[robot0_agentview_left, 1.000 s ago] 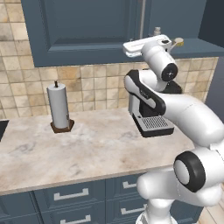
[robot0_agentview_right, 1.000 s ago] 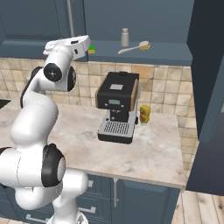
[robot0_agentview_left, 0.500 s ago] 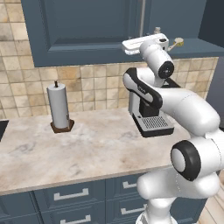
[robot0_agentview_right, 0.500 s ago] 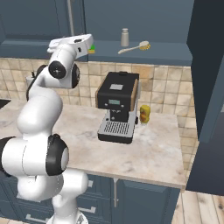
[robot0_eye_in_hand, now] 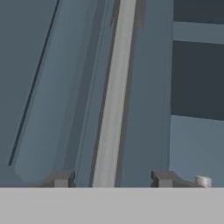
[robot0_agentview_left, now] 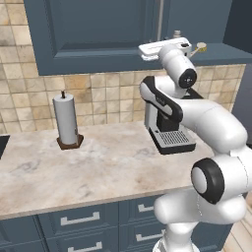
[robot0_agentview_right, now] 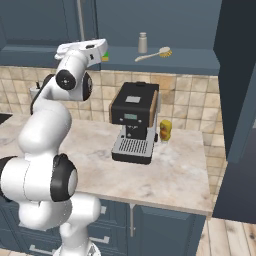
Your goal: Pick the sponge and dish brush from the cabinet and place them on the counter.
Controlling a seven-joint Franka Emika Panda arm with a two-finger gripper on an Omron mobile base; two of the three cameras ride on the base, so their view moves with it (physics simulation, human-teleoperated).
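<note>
Item: two-finger gripper, jaws apart astride the long silver bar handle of the dark blue-grey panelled cabinet; close squarely on handle, centred, before pulling.

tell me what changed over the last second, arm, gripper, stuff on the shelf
Little changed. The gripper stays up at the cabinet with the silver door handle between its fingertips; its jaws look apart and not clamped. The arm's elbow shifted slightly. The sponge, dish brush, shaker, coffee machine and paper towel roll stayed put.
</note>
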